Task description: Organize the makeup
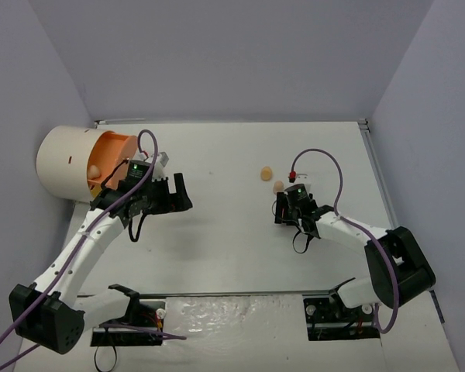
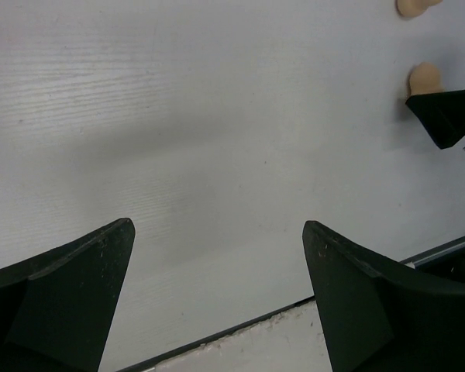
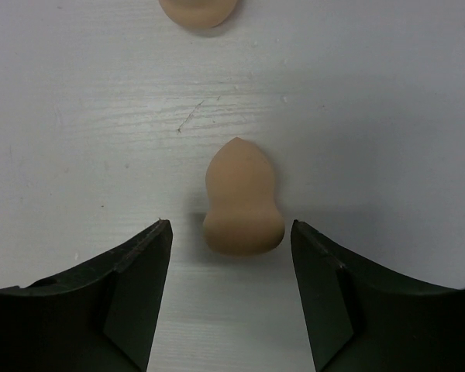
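Three peach egg-shaped sponges lie right of the table's middle. The nearest sponge [image 1: 278,186] [image 3: 242,205] lies with its wide end just between the tips of my right gripper [image 1: 284,198] [image 3: 231,228]. Those jaws are open, with a gap on each side of the sponge. The farther sponges sit just beyond it. My left gripper [image 1: 184,194] [image 2: 217,225] hangs open and empty over bare table at the left. The left wrist view also shows all three sponges [image 2: 425,77] far off at its upper right.
A large cream cylinder [image 1: 62,161] lies on its side at the far left, its orange mouth [image 1: 112,155] facing right, with a peach item [image 1: 95,170] inside. The table's near edge [image 2: 294,305] runs well nearer than the left jaws.
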{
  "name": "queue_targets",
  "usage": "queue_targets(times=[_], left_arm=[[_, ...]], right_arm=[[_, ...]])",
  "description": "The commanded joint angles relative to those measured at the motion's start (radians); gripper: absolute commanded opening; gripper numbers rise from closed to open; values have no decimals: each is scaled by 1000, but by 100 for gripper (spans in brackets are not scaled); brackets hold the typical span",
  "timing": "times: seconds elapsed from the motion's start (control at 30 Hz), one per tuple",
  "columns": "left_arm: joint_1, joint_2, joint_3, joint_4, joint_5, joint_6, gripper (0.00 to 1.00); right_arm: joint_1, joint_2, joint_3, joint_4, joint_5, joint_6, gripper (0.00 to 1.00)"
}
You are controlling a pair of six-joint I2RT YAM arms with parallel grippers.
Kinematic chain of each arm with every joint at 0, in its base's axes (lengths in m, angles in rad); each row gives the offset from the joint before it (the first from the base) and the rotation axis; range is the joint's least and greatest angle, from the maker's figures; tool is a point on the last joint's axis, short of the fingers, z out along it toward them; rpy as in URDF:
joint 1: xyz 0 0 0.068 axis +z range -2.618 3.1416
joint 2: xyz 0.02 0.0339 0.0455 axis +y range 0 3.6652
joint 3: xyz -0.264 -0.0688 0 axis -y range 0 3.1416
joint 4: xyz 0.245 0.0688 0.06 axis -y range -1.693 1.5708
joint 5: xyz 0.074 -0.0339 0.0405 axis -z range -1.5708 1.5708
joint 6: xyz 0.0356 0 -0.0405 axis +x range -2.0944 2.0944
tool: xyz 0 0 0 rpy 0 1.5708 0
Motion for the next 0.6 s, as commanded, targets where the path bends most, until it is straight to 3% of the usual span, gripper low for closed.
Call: queue_targets(times=[0.0,0.17,0.27,0.57], left_arm=[[-10,-26,31,132,16,-66,88],[-45,-14,28,160,-10,-108,87],[-80,1,49,169,-18,-134,84],[-236,76,142,218,-82,-215,83]], right_arm=[[-6,27,38,85,-8,-8,49],[-6,39,35,107,-21,-36,15],[4,10,23,147,-87,-76,1],[244,-257,7,288,-190,-182,0]])
